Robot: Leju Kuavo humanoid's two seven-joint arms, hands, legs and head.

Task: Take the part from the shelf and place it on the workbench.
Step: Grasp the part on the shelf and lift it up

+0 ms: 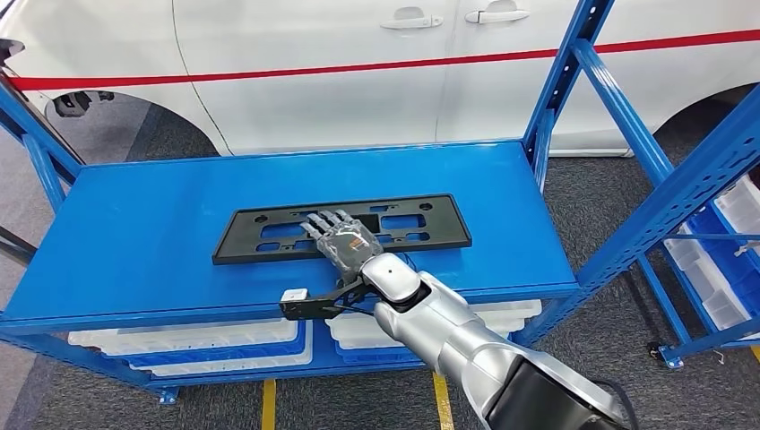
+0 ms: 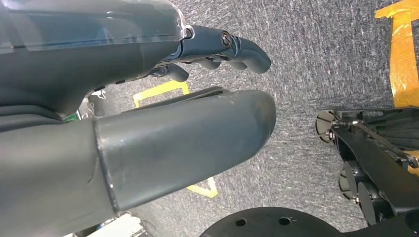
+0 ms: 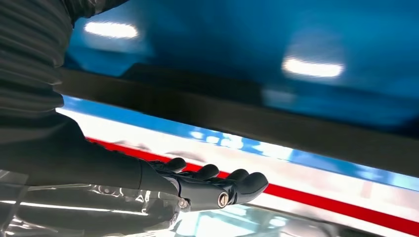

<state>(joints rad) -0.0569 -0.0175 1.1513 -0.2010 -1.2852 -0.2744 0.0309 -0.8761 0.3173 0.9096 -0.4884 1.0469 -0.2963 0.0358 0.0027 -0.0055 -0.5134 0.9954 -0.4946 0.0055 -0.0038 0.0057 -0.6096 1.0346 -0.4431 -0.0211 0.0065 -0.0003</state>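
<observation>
Lying flat near the middle of the blue surface, the black plate-shaped part runs lengthwise across it, a long flat frame with cut-out slots. The right robot hand hovers above the part, just right of its middle, palm down with the fingers stretched forward and slightly apart over the slots; it is held flat above the part without closing around it. In the right wrist view the same robot hand shows its dark fingers held out nearly straight beside the part's dark edge, with blue metal beyond; the fingertips do not press on the part. The silver right arm comes in from the lower right, and a small black bracket with a white block juts from its wrist over the front edge of the surface. The left robot hand hangs over grey carpet marked with yellow tape, its fingers loosely curved and holding nothing. White bins sit on the level under the surface, more bins fill a blue rack at the right, and a white car with a red stripe stands behind.
</observation>
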